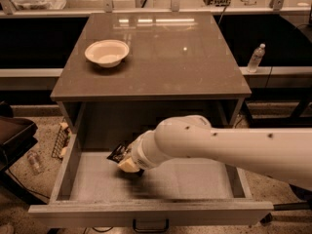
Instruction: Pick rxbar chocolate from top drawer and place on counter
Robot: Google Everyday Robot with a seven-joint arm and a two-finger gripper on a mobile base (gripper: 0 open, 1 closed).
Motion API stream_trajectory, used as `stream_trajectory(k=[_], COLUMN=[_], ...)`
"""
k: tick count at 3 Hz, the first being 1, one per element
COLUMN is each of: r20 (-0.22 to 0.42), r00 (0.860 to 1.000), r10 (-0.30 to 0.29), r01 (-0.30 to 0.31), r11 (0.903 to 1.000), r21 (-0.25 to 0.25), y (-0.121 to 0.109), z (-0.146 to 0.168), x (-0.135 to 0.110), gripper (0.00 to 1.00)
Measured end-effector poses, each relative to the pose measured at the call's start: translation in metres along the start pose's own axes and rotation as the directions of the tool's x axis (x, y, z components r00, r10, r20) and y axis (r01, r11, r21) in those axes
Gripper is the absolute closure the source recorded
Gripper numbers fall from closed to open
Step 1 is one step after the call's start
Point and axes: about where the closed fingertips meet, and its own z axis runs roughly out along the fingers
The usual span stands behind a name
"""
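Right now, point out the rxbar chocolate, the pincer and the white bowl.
rxbar chocolate (pixel 117 152), camera view, wrapper's exposed end.
pincer (pixel 128 165), camera view, tan tip inside top drawer (pixel 190 180).
white bowl (pixel 107 61), camera view, front wall.

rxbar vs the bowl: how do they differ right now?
Colour: the rxbar chocolate is black-wrapped; the white bowl is pale all over.
Shape: the rxbar is flat, the bowl round and hollow.
Place: the rxbar is held just above the floor of the open top drawer, partly hidden by the gripper holding it; the bowl stands on the counter, fully in view.
Shared: both sit toward the cabinet's left side.
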Motion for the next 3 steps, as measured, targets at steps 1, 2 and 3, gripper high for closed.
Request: stream_trajectory(k=[1, 2, 3], r20=[0.082, 0.150, 0.161], r00=[0.997, 0.988, 0.986], r10=[-0.006, -0.031, -0.042], r01=[0.008, 0.032, 0.045], r11=[0.9998, 0.9995, 0.9988], r21=[-0.019, -0.004, -0.018], y=[-0.007, -0.039, -0.064], z=[-0.067, -0.145, -0.201], x=[-0.036, -0.066, -0.096], gripper=[1.00, 1.00, 1.00])
